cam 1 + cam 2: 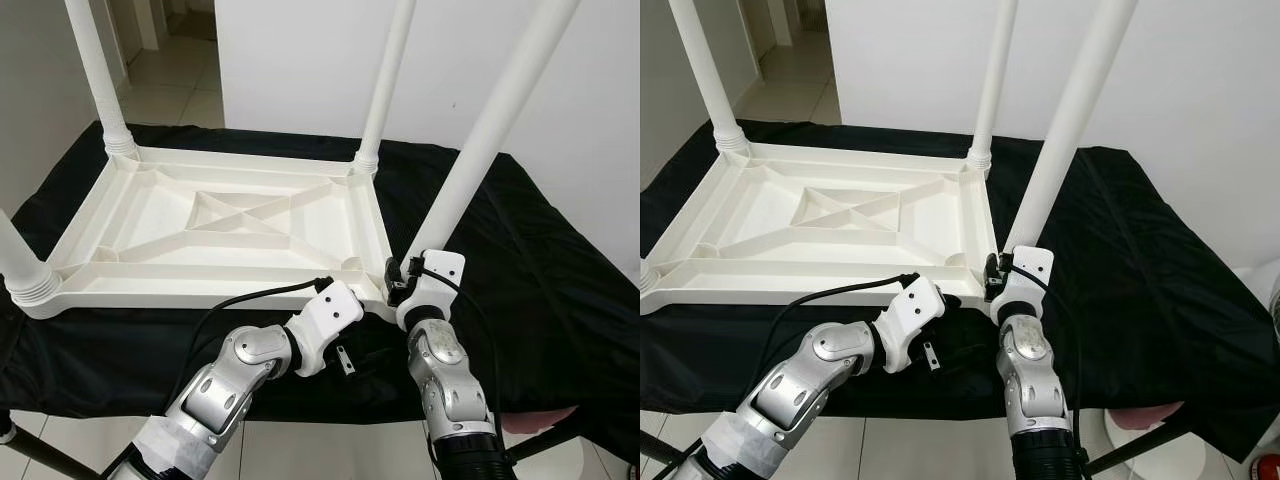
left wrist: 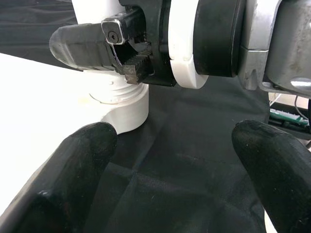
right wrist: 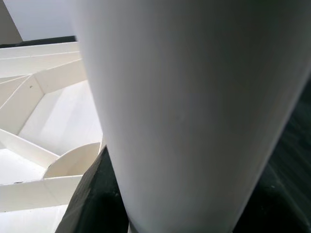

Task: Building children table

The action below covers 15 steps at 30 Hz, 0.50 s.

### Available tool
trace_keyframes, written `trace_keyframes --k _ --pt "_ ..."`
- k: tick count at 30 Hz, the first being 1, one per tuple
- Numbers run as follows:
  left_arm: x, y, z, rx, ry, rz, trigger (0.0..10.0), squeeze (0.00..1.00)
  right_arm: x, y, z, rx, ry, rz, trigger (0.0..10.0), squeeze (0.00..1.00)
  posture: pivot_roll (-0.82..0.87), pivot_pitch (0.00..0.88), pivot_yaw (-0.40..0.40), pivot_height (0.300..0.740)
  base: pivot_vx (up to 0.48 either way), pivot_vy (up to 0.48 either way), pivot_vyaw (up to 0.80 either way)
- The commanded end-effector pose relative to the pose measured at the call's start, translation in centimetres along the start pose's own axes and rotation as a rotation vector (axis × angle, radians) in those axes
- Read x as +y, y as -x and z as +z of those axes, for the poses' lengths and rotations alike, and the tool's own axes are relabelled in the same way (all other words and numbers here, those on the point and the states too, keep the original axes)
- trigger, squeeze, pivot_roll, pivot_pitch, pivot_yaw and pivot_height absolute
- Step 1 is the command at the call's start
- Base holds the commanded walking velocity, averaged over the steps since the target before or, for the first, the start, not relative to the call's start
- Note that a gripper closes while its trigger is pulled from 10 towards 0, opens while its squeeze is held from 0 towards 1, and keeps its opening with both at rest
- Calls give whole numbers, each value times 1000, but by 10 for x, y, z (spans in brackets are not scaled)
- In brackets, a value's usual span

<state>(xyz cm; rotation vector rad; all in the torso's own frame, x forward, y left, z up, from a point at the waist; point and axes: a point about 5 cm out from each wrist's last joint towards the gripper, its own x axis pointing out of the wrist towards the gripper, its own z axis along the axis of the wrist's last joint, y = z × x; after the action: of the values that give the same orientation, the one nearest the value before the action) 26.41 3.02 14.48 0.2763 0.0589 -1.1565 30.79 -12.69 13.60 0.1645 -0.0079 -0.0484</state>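
Observation:
A white plastic children's table (image 1: 200, 290) lies upside down on a black cloth. Three white legs stand in its corners: far left (image 1: 100, 70), far right (image 1: 385, 80) and near left (image 1: 20, 260). A fourth leg (image 1: 480, 130) rises tilted from the near right corner socket (image 2: 121, 104). My right gripper (image 1: 397, 280) is shut around the base of this leg, and one of its black fingers (image 2: 82, 46) crosses the front of it. My left gripper (image 2: 175, 170) hovers open just in front of that corner, low over the cloth, with nothing between its fingers (image 2: 73, 174).
The black cloth (image 1: 540, 250) covers the whole work surface and hangs over its front edge. A white wall (image 1: 300, 60) stands behind, with a tiled passage (image 1: 170, 80) at the far left. A pink object (image 1: 540, 415) sits low at the right.

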Motion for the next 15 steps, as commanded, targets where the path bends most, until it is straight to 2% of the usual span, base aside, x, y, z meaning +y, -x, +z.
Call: trace_keyframes --k 1,2,3,6,10,11,13,14,15 --pt "-4 -3 0 7 -2 -55 10000 0 2 5 -18 93 -77 -7 10000 0 60 20 -61 740 0 0 0" --pt "-4 -3 0 6 -2 -55 10000 0 2 5 -16 79 -77 1 10000 800 60 20 -61 740 0 0 0" --pt "-4 -3 0 6 -2 -54 10000 0 2 5 -13 59 -84 18 10000 1000 60 20 -62 740 0 0 0" --pt "-4 -3 0 6 -3 -52 10000 0 -5 4 -5 14 -68 56 10000 1000 58 24 -62 740 0 0 0" --pt "-4 -4 0 6 -2 -51 10000 0 -13 0 -2 11 -35 80 10000 1000 58 25 -63 740 0 0 0" --pt "-4 -3 0 6 -2 -50 10000 0 -20 -3 1 10 -5 107 10000 1000 58 25 -63 740 0 0 0" --pt "-4 -3 0 6 -2 -50 10000 0 -20 -3 1 10 -5 107 10000 1000 58 25 -63 740 0 0 0" --pt "-4 -3 0 5 -2 -49 10000 0 -25 -6 4 11 25 134 10000 0 55 27 -63 740 0 0 0" --pt "-4 -3 0 5 -2 -49 10000 0 -25 -6 4 11 25 134 10000 0 55 27 -63 740 0 0 0"
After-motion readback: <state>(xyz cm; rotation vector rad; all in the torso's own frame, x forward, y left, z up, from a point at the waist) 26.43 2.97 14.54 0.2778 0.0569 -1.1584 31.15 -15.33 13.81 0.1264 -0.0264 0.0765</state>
